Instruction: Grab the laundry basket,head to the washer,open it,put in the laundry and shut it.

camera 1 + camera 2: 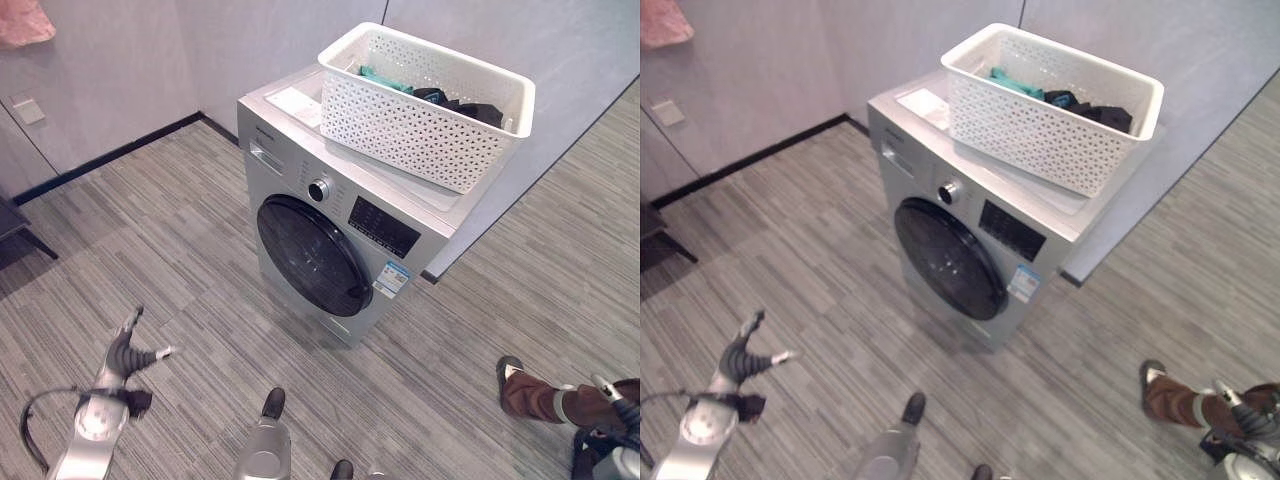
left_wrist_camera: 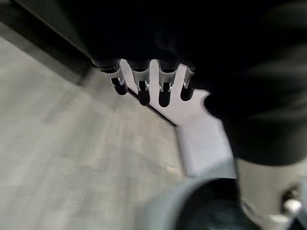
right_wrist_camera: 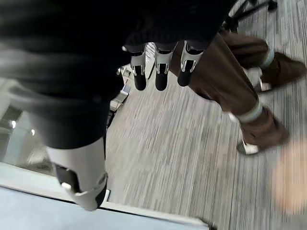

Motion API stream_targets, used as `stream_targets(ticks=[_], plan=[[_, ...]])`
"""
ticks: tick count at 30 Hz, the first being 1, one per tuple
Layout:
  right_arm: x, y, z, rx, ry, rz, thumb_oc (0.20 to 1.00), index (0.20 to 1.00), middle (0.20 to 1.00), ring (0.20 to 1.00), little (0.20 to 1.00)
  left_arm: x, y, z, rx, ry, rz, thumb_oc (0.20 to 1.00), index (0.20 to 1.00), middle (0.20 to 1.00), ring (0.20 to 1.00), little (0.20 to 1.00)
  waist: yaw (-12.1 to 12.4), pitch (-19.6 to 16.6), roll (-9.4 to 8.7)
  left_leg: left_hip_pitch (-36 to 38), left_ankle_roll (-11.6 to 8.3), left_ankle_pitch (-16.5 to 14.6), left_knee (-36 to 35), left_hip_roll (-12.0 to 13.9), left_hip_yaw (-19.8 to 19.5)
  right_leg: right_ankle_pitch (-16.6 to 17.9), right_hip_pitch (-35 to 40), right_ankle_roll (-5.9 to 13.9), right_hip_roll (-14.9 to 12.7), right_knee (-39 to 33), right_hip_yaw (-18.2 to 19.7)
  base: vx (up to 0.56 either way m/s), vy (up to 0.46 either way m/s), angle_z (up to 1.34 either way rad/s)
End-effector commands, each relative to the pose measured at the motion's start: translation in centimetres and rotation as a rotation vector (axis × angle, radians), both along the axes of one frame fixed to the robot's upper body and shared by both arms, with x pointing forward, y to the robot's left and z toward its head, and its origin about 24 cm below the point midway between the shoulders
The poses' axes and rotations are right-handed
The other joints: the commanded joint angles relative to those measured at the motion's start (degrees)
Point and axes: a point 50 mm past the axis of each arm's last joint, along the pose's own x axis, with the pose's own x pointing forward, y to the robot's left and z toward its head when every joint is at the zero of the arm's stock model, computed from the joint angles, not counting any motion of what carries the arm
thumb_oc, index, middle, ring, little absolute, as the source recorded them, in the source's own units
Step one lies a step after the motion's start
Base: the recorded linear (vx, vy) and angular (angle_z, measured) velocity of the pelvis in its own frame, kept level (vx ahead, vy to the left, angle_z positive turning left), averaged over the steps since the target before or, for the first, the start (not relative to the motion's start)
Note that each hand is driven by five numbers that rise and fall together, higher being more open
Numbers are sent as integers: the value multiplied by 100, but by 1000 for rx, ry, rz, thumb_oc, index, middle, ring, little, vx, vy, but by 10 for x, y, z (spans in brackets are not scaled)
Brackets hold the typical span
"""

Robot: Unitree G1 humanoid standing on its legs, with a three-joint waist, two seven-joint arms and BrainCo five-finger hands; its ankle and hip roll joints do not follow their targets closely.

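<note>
A silver washing machine point(image 1: 335, 225) stands on a grey striped floor point(image 1: 180, 260), its round dark door point(image 1: 313, 255) closed. A white perforated laundry basket point(image 1: 425, 105) sits on top of the machine, holding dark and teal clothes point(image 1: 455, 102). Both are ahead of and well apart from the robot's two hands.

The left hand point(image 1: 125, 350) hangs low over the floor, fingers loosely extended and holding nothing. The right hand point(image 3: 160, 72) hangs low on the other side, fingers relaxed and empty; just beside it are a person's legs point(image 3: 230, 76) in brown trousers and shoes.

Likely risks: the basket overhangs the top edge of the machine nearest the wall point(image 1: 560, 60), so a bump from a reaching arm could tip it off. Swinging the right arm could strike the person, who stands very near it. The door probably opens outward, so standing too close would block it.

Open floor lies between the left hand and the machine, and farther out to that hand's side. Behind the machine a wall with a dark baseboard point(image 1: 110, 155) closes things in.
</note>
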Motion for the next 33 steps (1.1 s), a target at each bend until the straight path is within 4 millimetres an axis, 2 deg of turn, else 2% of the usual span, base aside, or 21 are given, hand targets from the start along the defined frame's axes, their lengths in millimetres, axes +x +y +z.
stream_targets(ticks=[1,2,4,7,10,11,12,16,17,22,33], plan=[[-27,-12,7,-20,-26,-8,1000,1000,1000,1000,1000,-12,4,-14,65,80,-11,1000,1000,1000,1000,1000,-184,-653,118,-496,-278,315,-294,732,157,-826,-275,-7,-120,683,421,-18,44,2],[-33,4,-14,73,24,26,1000,1000,1000,1000,1000,-29,3,-36,31,166,62,1000,1000,1000,1000,1000,-245,-649,108,-490,-290,319,-297,765,203,-839,-289,-13,-123,694,459,-26,37,-3],[-37,28,-39,185,111,98,1000,1000,1000,1000,1000,-49,-4,-64,-30,280,147,1000,1000,1000,1000,1000,-310,-631,97,-487,-280,353,-308,801,266,-817,-323,-4,-138,694,499,-33,41,-3],[-37,56,-68,316,196,152,1000,1000,1000,1000,1000,-80,-23,-100,-107,478,248,1000,1000,1000,1000,1000,-408,-631,122,-462,-248,389,-311,860,390,-802,-392,0,-168,716,562,-29,53,-11],[-42,73,-87,375,324,202,1000,1000,1000,1000,1000,-93,-36,-114,-121,574,269,1000,1000,1000,1000,1000,-466,-678,164,-471,-223,420,-318,890,455,-763,-435,12,-183,701,609,-3,55,-13],[-47,82,-97,362,458,290,1000,1000,1000,1000,1000,-90,-43,-117,-124,589,248,1000,1000,1000,1000,1000,-474,-682,180,-453,-216,424,-341,897,478,-756,-448,18,-201,702,635,0,41,-17],[-47,82,-97,362,458,290,1000,1000,1000,1000,1000,-90,-43,-117,-124,588,248,1000,1000,1000,1000,1000,-478,-686,182,-460,-217,425,-341,898,475,-755,-455,17,-199,701,633,12,27,-13],[-63,96,-109,354,637,418,1000,1000,1000,1000,1000,-80,-49,-117,-48,617,96,1000,1000,1000,1000,1000,-470,-685,219,-448,-221,452,-333,885,488,-742,-438,25,-227,696,633,0,0,0],[-28,121,-121,193,899,816,1000,1000,1000,1000,1000,2,-68,-99,-193,352,134,1000,1000,1000,1000,1000,-701,-208,-156,-377,-172,-168,-12,1034,2168,68,-1020,486,-878,-36,809,27,0,-4],[-31,116,-122,186,919,789,1000,1000,1000,1000,1000,-12,-71,-108,-203,411,147,1000,1000,1000,1000,1000,-740,-306,-74,-297,-171,-139,-160,1010,2144,66,-993,501,-896,-68,791,25,11,4],[-33,119,-124,204,925,765,1000,1000,1000,1000,1000,-7,-77,-107,-192,409,92,1000,1000,1000,1000,1000,-777,-359,0,-168,-151,-92,-379,950,2127,79,-990,531,-924,-54,742,18,12,15]])
